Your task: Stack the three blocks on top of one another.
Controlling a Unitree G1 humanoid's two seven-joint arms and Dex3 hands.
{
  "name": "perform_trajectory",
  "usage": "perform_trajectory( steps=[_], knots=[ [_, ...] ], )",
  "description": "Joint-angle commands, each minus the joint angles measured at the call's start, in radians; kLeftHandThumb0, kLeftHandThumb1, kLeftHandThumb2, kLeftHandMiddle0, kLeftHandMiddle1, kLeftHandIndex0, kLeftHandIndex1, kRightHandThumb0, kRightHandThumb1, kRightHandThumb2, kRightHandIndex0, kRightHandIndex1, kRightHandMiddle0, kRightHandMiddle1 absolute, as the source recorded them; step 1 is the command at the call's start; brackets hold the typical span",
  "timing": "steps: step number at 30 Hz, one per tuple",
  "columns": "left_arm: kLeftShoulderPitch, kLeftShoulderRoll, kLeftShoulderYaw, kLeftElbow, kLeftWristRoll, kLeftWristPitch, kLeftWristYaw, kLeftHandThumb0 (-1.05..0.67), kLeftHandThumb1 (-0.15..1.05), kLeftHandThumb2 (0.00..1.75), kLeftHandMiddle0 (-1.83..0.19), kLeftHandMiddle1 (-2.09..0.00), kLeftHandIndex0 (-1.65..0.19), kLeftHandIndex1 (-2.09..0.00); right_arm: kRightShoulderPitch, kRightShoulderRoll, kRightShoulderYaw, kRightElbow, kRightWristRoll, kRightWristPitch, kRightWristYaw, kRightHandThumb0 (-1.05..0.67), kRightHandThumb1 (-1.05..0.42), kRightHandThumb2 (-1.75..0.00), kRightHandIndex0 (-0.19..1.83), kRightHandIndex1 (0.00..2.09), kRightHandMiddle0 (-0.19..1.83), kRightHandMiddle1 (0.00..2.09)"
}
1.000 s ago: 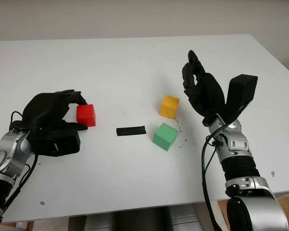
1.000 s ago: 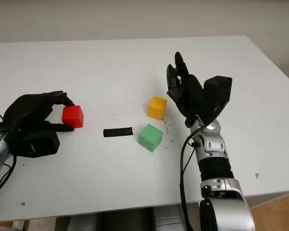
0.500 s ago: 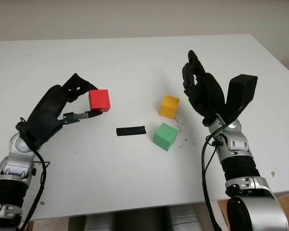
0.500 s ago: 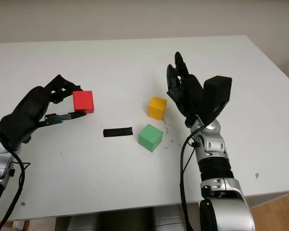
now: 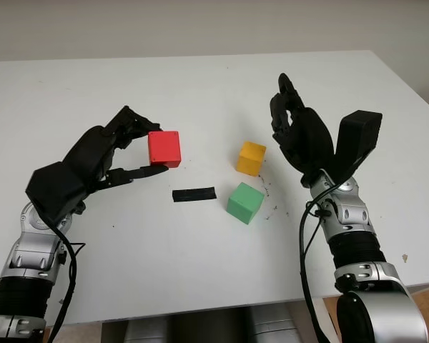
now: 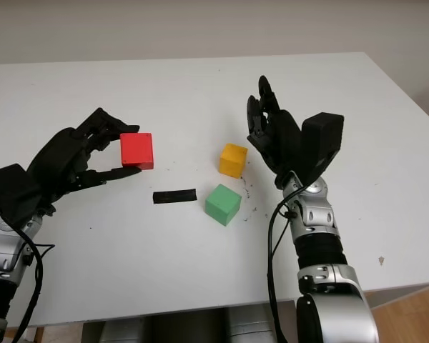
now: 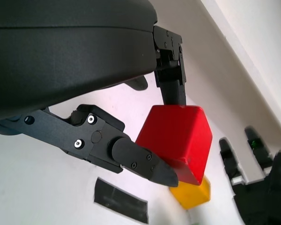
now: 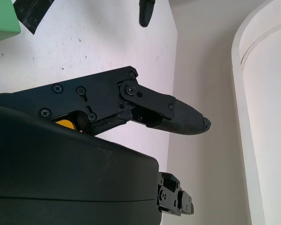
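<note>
My left hand [image 5: 132, 146] is shut on the red block [image 5: 164, 148] and holds it in the air above the table's left middle; the red block [image 7: 178, 140] is pinched between its fingers [image 7: 136, 159]. The yellow block [image 5: 252, 157] and the green block [image 5: 244, 202] sit on the white table [image 5: 200, 86] right of centre, close together but apart. My right hand [image 5: 293, 128] is open, raised upright just right of the yellow block, holding nothing.
A strip of black tape [image 5: 194, 194] lies flat on the table between the held red block and the green block. The table's right edge [image 5: 415, 93] runs close to my right arm. Small dark specks lie near the green block.
My left hand has lifted the red block off the table and carried it right and up, toward the other two blocks. The right hand has stayed where it was.
</note>
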Motion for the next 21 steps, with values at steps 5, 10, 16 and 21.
perform_trajectory(
  steps=[5, 10, 16, 21],
  knots=[
    [0.022, -0.038, -0.078, -0.037, 0.198, -0.037, 0.116, -0.36, 1.05, 0.08, 0.06, -0.63, -0.28, -1.58, -0.011, -0.003, -0.004, -0.007, 0.001, -0.010, -0.001, -0.56, -1.05, -0.71, -0.19, 0.00, -0.19, 0.00],
    [0.000, -0.060, -0.163, 0.017, 0.382, -0.091, 0.238, -0.37, 1.05, 0.07, 0.03, -0.51, -0.30, -1.55, -0.011, -0.002, -0.006, -0.006, 0.003, -0.013, -0.003, -0.57, -1.05, -0.70, -0.19, 0.00, -0.19, 0.00],
    [-0.024, -0.081, -0.223, 0.067, 0.493, -0.096, 0.312, -0.35, 1.03, 0.06, 0.00, -0.42, -0.34, -1.47, -0.011, -0.001, -0.007, -0.004, 0.004, -0.014, -0.006, -0.57, -1.05, -0.70, -0.19, 0.00, -0.19, 0.00],
    [-0.037, -0.093, -0.253, 0.104, 0.535, -0.088, 0.343, -0.34, 1.02, 0.05, 0.00, -0.40, -0.37, -1.47, -0.008, -0.002, -0.005, -0.010, 0.005, -0.009, -0.005, -0.56, -1.05, -0.69, -0.19, 0.00, -0.19, 0.00]
  ],
)
